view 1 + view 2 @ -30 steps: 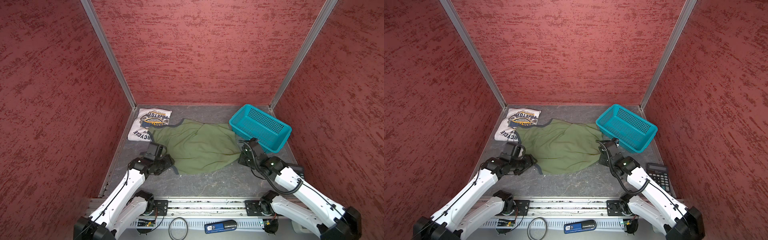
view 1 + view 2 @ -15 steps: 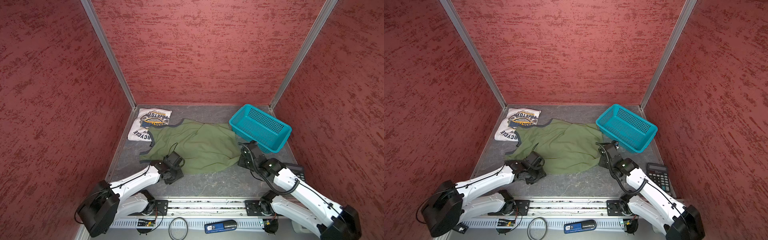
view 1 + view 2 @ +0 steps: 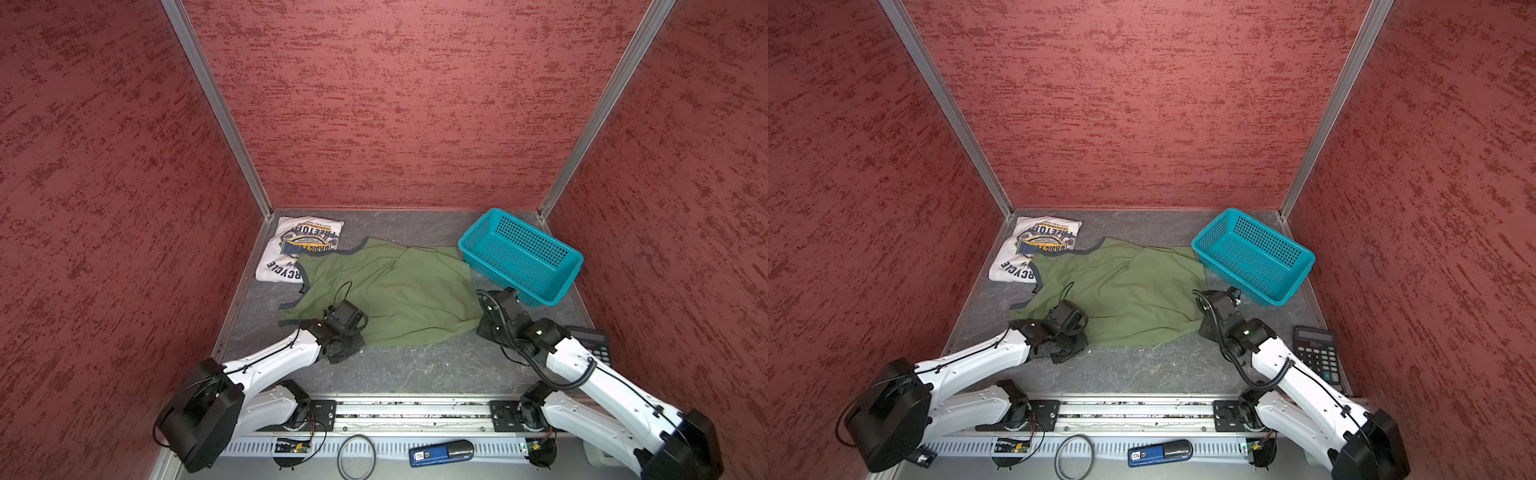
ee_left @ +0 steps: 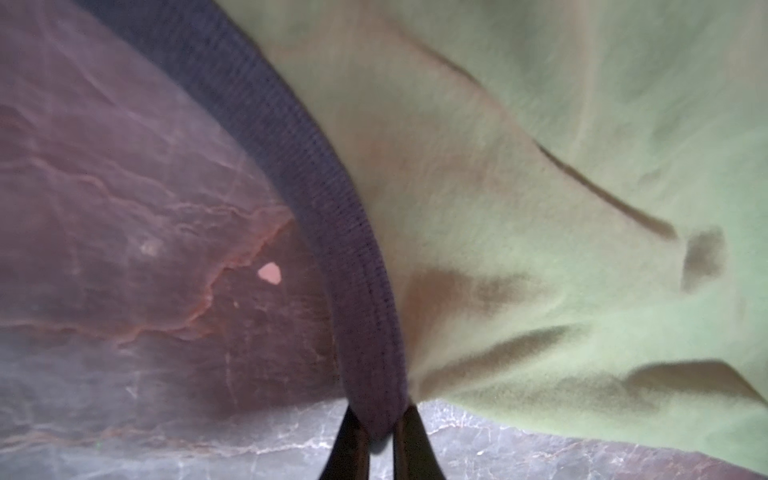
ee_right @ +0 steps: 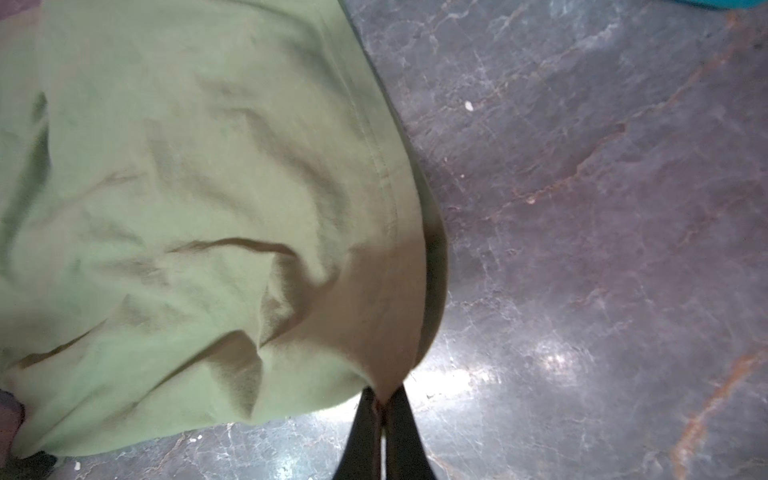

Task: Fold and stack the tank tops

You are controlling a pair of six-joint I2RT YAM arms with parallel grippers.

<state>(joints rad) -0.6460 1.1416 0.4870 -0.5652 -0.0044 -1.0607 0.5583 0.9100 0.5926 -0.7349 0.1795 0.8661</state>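
Red textured walls [image 3: 124, 208] close in a grey marbled table [image 3: 415, 370] on three sides. In the far left corner lies the white tank top [image 3: 286, 257], folded, its navy-yellow print facing up. Just beside it, and overlapping its near edge, the olive green tank top [image 3: 407, 291] lies spread and rumpled across the middle of the table. At its near left edge the left gripper [image 4: 380, 419] is pressed onto the dark armhole trim [image 4: 332, 208]; at its near right corner the right gripper [image 5: 384, 399] pinches the hem. A teal mesh basket [image 3: 519, 253] stands at the far right, touching the olive cloth's far edge. In both top views the wrists hide the fingertips. No print shows on the olive shirt. The right arm partly covers a calculator [image 3: 1316, 353] by the right wall, and the left wrist view is blurred.
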